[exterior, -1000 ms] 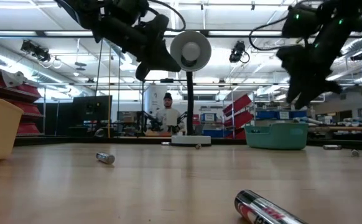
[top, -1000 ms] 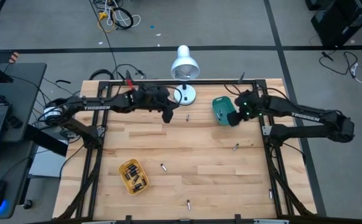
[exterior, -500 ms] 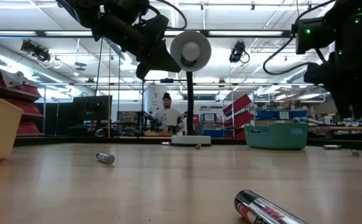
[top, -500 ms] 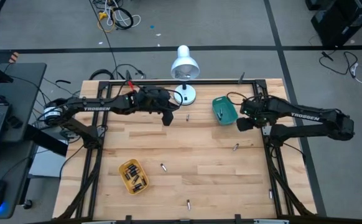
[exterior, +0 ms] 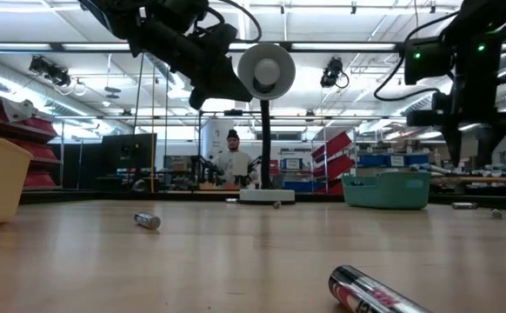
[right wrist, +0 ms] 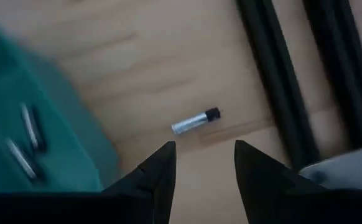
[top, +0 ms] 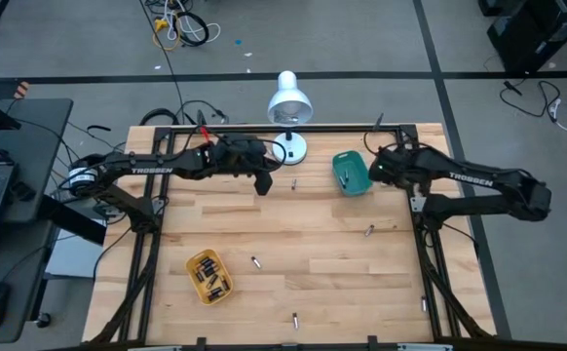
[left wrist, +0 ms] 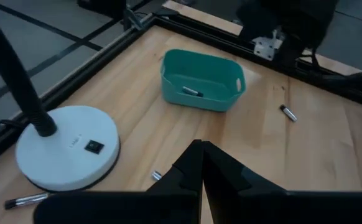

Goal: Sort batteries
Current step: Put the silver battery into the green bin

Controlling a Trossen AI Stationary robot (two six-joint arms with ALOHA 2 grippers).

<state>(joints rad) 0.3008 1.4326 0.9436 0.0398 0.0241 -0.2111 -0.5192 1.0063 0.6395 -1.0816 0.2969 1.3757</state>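
TROSSEN lettering marks both arms; left tool (top: 262,185) closed and empty, right tool (right wrist: 203,163) open above a battery (right wrist: 195,121)

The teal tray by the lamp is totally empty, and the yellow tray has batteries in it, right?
Not quite. The teal tray is not empty: the left wrist view shows a battery lying inside it. The rest holds: it sits near the lamp, and the high view shows batteries in the yellow tray.

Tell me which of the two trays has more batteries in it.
The yellow tray near the table's front left holds more: several batteries packed side by side. The teal tray at the back right shows only a couple.
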